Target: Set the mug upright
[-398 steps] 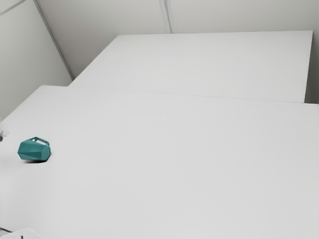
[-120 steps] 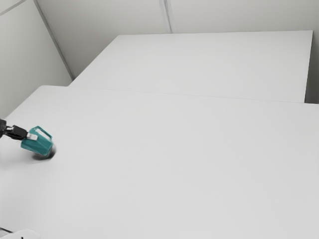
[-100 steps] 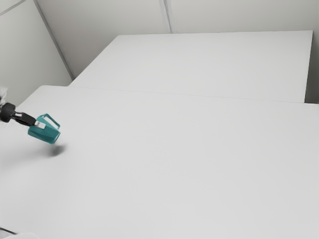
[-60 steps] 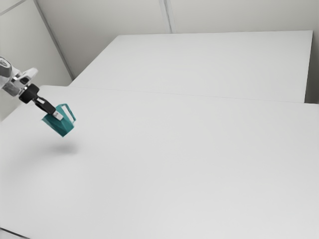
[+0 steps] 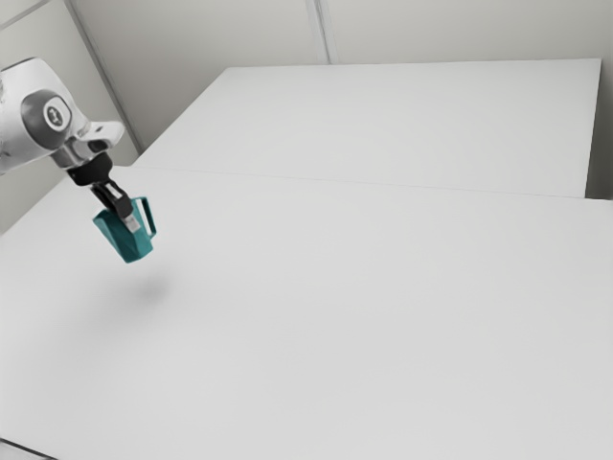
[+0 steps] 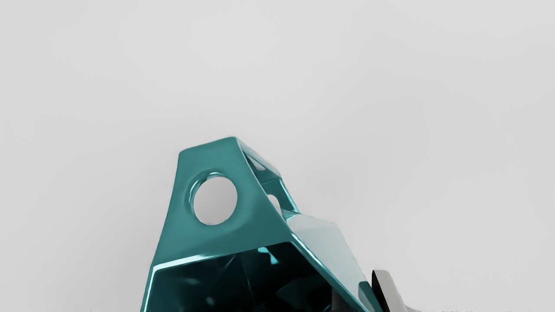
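One mug (image 5: pixel 127 243) in the claw (image 5: pixel 131 223)

- Plain pale room; home, lab or office, cannot tell
- Exterior view: pale wall (image 5: pixel 62 46) toward eleven o'clock
- White table (image 5: pixel 335 335) toward six, white slab (image 5: pixel 412 125) toward one

I see a plain teal mug (image 6: pixel 256 216), near-black inside, my black gripper (image 5: pixel 131 222) with pale grey tips against it, and the whitish-grey desk (image 5: pixel 335 316) below it.
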`<control>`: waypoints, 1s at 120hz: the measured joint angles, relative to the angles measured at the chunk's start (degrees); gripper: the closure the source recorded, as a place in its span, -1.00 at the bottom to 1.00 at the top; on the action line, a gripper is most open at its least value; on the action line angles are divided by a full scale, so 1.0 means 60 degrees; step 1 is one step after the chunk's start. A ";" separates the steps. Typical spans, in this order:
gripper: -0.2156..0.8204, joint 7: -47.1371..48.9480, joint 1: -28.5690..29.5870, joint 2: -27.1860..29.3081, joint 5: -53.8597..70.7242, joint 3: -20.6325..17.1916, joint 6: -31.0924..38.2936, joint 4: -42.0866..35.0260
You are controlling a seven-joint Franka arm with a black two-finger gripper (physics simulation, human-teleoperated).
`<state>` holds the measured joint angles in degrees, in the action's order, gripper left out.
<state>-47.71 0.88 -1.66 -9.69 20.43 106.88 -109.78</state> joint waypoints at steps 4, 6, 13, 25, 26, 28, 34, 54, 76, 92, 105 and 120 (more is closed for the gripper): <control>0.93 0.0246 -0.0116 0.0084 0.0246 -0.0008 0.0080 -0.0092; 0.93 0.0373 -0.0176 0.0136 0.0378 -0.0013 0.0117 -0.0151; 0.93 0.0804 -0.0309 0.0308 0.0807 -0.0104 0.0260 -0.0348; 0.93 0.1536 -0.0435 0.0516 0.1452 -0.0343 0.0515 -0.0685; 0.93 0.1599 -0.0441 0.0534 0.1508 -0.0367 0.0532 -0.0714; 0.93 0.1725 -0.0456 0.0565 0.1614 -0.0410 0.0563 -0.0761; 0.93 0.2100 -0.0508 0.0638 0.1898 -0.0517 0.0663 -0.0917; 0.93 0.3250 -0.0658 0.0699 0.2452 -0.0666 0.1195 -0.1596; 0.93 0.4435 -0.0612 0.0706 0.2799 -0.0951 0.1639 -0.1965; 0.93 0.5230 -0.0699 0.0716 0.2906 -0.1246 0.1809 -0.2180; 0.93 0.5811 -0.0877 0.0751 0.2944 -0.1386 0.1959 -0.2444; 0.93 0.6406 -0.0909 0.0793 0.2966 -0.1477 0.2216 -0.2779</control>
<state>-9.27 -4.57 3.09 8.11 11.57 120.17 -126.45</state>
